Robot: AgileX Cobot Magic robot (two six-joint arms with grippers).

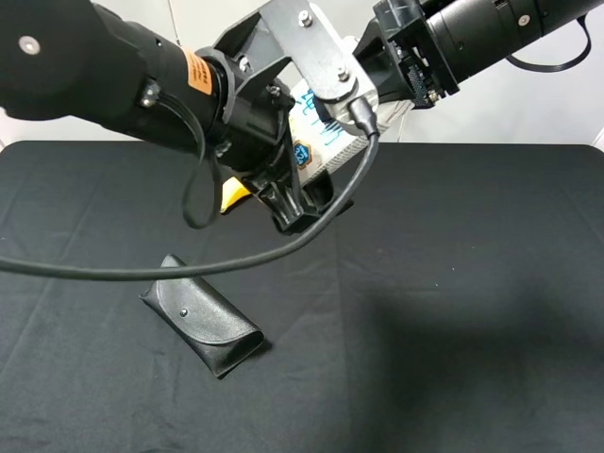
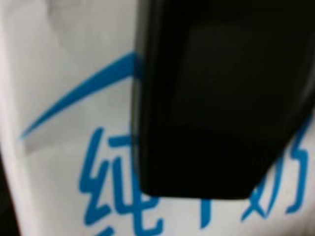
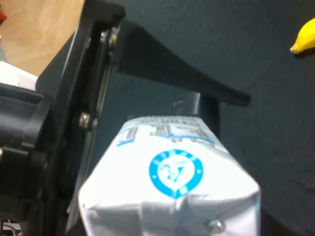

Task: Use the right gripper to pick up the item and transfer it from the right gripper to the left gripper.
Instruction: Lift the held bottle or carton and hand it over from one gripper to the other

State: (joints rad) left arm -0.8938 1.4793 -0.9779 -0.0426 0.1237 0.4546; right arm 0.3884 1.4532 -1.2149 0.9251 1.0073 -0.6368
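Above black table (image 1: 491, 283), milk carton (image 1: 330, 142) in clamped right jaws, between wide-open left jaws.

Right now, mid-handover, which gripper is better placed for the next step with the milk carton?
Left. The left gripper is open right at the milk carton, one jaw across its printed face, so it likely only needs to close; the right gripper already holds it.

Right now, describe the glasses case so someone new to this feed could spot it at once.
Look at the black table, on its left half toward the near edge. The glasses case lies there flat and diagonal, a black pouch with a small snap button. The banana farther back is yellow, and the white milk carton is held up in the air.
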